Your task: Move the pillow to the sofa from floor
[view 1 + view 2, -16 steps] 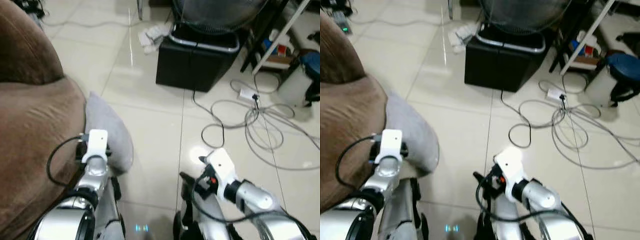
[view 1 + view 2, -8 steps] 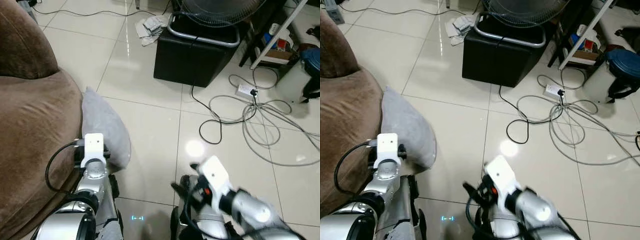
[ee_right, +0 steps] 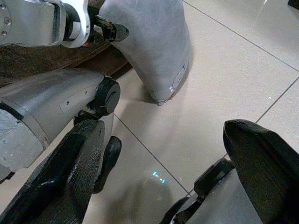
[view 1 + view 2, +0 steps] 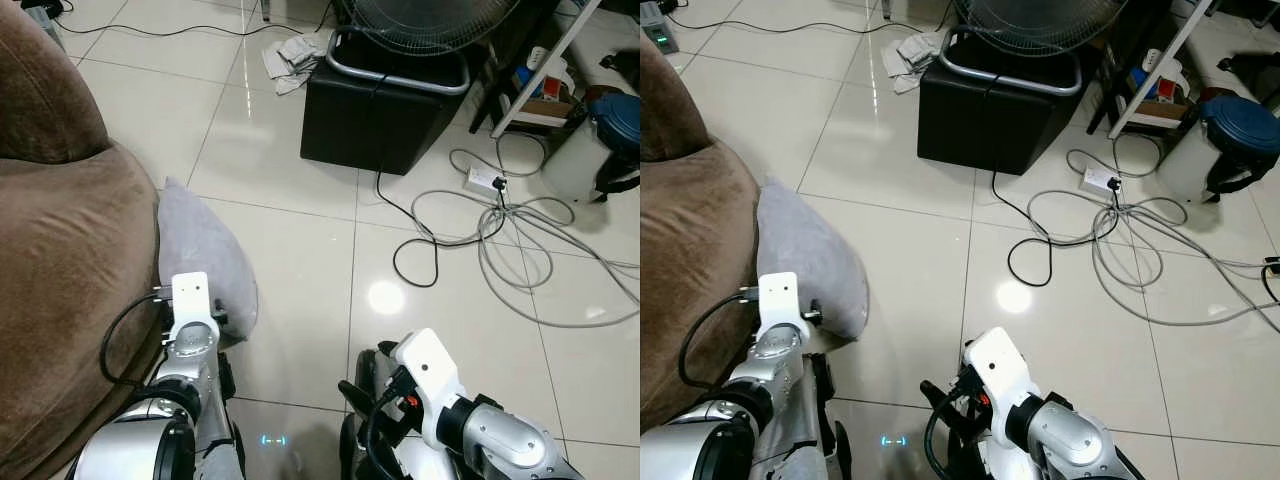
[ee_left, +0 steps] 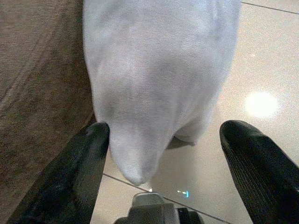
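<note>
Approach step: left tool point(image 5: 163, 154) wide open, empty, around the end of grey pillow point(image 4: 200, 260) leaning on sofa point(image 4: 70, 290); right tool point(image 3: 168, 154) open, idle; next, close in and clamp.

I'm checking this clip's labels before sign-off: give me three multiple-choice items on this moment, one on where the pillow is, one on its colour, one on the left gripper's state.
1. Where does the pillow lie?
A. On the sofa seat
B. On the floor, leaning against the sofa
C. On top of the black box

2. What colour is the pillow?
A. Light grey
B. Dark blue
C. Red

3. How do the left gripper fingers stand?
A. Shut on the pillow
B. Shut on nothing
C. Open, one on each side of the pillow's end

Key: 1 B, its lower end rests on the tiled floor with its side against the brown sofa. 2 A, it is pale grey in every view. 3 C, the left wrist view shows the two black fingers spread wide with the pillow between them.
</note>
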Robot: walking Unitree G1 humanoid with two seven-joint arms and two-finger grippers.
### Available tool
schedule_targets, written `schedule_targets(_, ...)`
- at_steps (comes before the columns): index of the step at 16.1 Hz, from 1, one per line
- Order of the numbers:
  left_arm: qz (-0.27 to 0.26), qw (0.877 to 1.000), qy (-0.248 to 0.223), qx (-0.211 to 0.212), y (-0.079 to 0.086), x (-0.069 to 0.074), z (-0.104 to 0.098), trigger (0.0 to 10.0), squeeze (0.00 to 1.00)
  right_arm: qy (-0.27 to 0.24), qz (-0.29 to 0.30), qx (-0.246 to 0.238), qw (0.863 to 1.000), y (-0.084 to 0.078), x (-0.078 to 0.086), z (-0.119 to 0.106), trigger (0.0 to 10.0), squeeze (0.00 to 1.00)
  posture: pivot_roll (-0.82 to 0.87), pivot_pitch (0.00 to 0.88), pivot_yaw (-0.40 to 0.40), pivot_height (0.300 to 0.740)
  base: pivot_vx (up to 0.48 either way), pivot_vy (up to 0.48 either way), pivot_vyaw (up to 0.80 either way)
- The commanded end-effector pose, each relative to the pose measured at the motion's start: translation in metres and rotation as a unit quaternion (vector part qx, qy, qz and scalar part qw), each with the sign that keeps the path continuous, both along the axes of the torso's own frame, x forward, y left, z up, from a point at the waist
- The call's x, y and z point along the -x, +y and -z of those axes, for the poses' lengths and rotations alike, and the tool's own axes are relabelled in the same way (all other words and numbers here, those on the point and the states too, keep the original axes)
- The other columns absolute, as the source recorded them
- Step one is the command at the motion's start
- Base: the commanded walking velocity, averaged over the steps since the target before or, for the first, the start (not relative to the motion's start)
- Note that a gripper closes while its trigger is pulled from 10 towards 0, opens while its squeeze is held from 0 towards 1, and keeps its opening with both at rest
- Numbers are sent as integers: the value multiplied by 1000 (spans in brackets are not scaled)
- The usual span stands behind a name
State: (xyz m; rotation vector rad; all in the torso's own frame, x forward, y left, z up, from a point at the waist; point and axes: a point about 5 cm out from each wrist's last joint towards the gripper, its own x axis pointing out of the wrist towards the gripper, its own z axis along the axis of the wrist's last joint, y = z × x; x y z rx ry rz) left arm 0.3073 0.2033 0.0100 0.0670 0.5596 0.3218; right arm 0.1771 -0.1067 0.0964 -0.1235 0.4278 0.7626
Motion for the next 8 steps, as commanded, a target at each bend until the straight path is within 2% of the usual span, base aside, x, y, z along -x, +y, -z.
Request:
schedule_targets(1,5,1000,25,10,-3,5,7,0,0,10,7,5,1000,-2,4,1,10000,0,-165,217,-120,567,0,0,0)
schedule_targets(5,6,999,46,-3,2,11,12,0,0,40,-7,-2,999,-1,11,4,10000,0,-157,220,-117,567,0,0,0)
schedule_targets(8,2,999,42,-23,8,11,10,0,0,43,-9,0,999,-4,14,3,10000,0,-158,223,-115,567,0,0,0)
